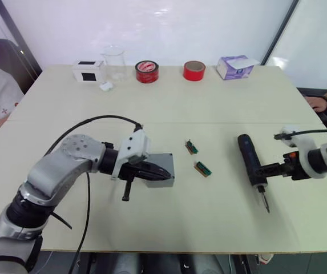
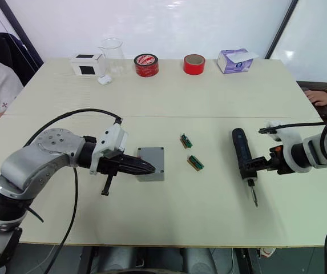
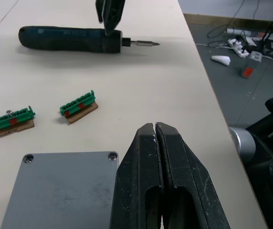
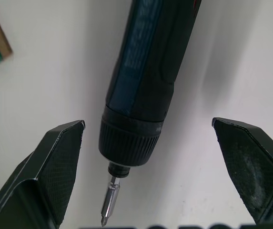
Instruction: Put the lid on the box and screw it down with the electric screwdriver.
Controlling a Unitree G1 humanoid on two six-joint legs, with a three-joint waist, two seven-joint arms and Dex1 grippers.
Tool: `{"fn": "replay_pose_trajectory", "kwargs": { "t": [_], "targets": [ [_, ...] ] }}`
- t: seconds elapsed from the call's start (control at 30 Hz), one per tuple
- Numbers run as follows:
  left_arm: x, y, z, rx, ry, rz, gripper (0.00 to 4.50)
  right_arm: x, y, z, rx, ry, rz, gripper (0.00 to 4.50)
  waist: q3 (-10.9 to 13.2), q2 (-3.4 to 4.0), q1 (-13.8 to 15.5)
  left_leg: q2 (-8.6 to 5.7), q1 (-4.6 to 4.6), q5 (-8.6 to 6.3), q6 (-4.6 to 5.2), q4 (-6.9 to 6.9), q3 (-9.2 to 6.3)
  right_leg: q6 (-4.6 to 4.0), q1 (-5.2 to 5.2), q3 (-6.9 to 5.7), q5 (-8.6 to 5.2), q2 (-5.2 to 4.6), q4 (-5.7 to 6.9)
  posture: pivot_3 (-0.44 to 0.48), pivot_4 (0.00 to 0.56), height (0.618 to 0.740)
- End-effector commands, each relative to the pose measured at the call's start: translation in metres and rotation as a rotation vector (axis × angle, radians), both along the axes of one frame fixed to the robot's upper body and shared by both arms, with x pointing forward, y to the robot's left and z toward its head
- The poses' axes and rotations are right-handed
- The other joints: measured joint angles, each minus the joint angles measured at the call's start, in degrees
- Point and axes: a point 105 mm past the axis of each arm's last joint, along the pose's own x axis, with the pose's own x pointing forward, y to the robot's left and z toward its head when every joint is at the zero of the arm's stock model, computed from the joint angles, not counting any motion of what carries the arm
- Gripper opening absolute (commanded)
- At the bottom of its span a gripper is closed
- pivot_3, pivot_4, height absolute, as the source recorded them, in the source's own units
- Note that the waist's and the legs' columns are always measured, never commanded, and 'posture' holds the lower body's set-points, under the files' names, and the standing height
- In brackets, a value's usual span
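Left end effector [image 2: 143, 167]: fingers clenched together on nothing, reaching sideways across the front part of the gray box's top, arm bent at the elbow and lying low over the table [image 2: 169, 97]. Right end effector [image 2: 255, 164]: fingers spread wide, straddling the collar of the electric screwdriver [image 2: 243, 157] from the robot's right, hand pointed steeply down; no contact visible.

Box [image 2: 151, 163]: closed gray face up, left of table centre. Screw heads show at two corners in the left wrist view; whether the lid [image 3: 62, 188] is fully seated I cannot tell from this angle.

Screwdriver: dark body lying flat on the table, right of centre, metal bit pointing toward the robot.

Two green terminal blocks [image 2: 190, 152] lie between box and screwdriver, apart from both.

Along the far edge: two red tape rolls [image 2: 170, 64], purple tissue box [image 2: 235, 60], clear beaker [image 2: 112, 53], white box [image 2: 87, 64].
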Motion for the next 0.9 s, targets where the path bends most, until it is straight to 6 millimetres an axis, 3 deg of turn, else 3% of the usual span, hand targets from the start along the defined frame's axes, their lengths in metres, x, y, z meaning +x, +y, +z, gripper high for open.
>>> {"fn": "replay_pose_trajectory", "kwargs": {
  "t": [0.03, 0.3, 0.43, 0.6, 0.67, 0.73, 0.83, 0.9],
  "targets": [
    [-0.005, 0.002, 0.004, -0.011, -0.029, 0.019, 0.00, 0.009, 0.007, 0.005, 0.014, -0.002, 0.019, 4.48, 0.0, 0.00, -0.1, 0.00, 0.00, 0.00, 0.00, 0.00, 0.00, 0.00, 0.00, 0.00, 0.00, 0.00, 0.00, 0.000, 0.150, 0.740],
    [-0.003, 0.012, 0.002, -0.014, -0.014, 0.113, 0.00, 0.011, 0.010, -0.019, -0.010, 0.102, 0.069, 4.48, 0.0, 0.00, 0.1, 0.01, -0.08, 0.00, 0.00, 0.02, -0.01, 0.00, -0.04, -0.03, 0.00, -0.03, 0.00, 0.000, 0.150, 0.740],
    [0.000, 0.020, -0.003, -0.002, -0.002, 0.167, 0.00, 0.011, 0.013, -0.025, 0.002, 0.137, 0.087, 3.54, 0.0, -0.01, 0.1, 0.00, -0.06, 0.00, 0.00, 0.03, -0.01, 0.00, -0.04, -0.02, 0.00, -0.04, 0.00, 0.000, 0.150, 0.740],
    [0.008, 0.030, -0.003, -0.014, 0.009, 0.238, 0.00, 0.018, 0.013, -0.032, 0.011, 0.141, 0.058, 1.85, 0.0, -0.06, 0.0, 0.04, -0.02, 0.00, 0.00, 0.02, -0.03, 0.00, -0.03, -0.05, 0.00, 0.04, 0.02, 0.000, 0.150, 0.740],
    [0.012, 0.033, -0.002, -0.020, 0.012, 0.256, 0.00, 0.020, 0.011, -0.031, 0.007, 0.132, 0.054, 1.80, -0.1, -0.19, -0.1, 0.05, 0.00, 0.00, 0.00, 0.02, -0.04, 0.00, 0.00, -0.05, 0.00, 0.04, 0.01, 0.000, 0.150, 0.740],
    [0.016, 0.037, -0.001, -0.020, 0.015, 0.269, 0.00, 0.024, 0.007, -0.025, 0.006, 0.097, 0.048, 1.80, -0.1, -0.20, -0.1, 0.06, 0.09, 0.00, 0.00, 0.02, -0.03, 0.00, 0.09, -0.05, 0.01, 0.04, 0.01, 0.000, 0.150, 0.740],
    [0.027, 0.045, 0.000, -0.026, 0.019, 0.306, 0.00, 0.044, 0.000, -0.001, 0.009, -0.049, 0.023, 1.80, -0.1, -0.20, -0.2, 0.06, 0.31, 0.00, 0.00, 0.02, 0.00, -0.04, 0.29, -0.04, -0.01, 0.04, 0.00, 0.000, 0.150, 0.740],
    [0.034, 0.051, 0.002, -0.035, 0.022, 0.329, 0.00, 0.063, 0.003, 0.029, 0.087, -0.203, -0.003, 1.80, 0.0, -0.11, -0.3, 0.05, 0.40, 0.00, 0.00, 0.02, 0.08, -0.17, 0.34, 0.01, -0.09, 0.02, 0.00, 0.000, 0.150, 0.740]
  ]
}}
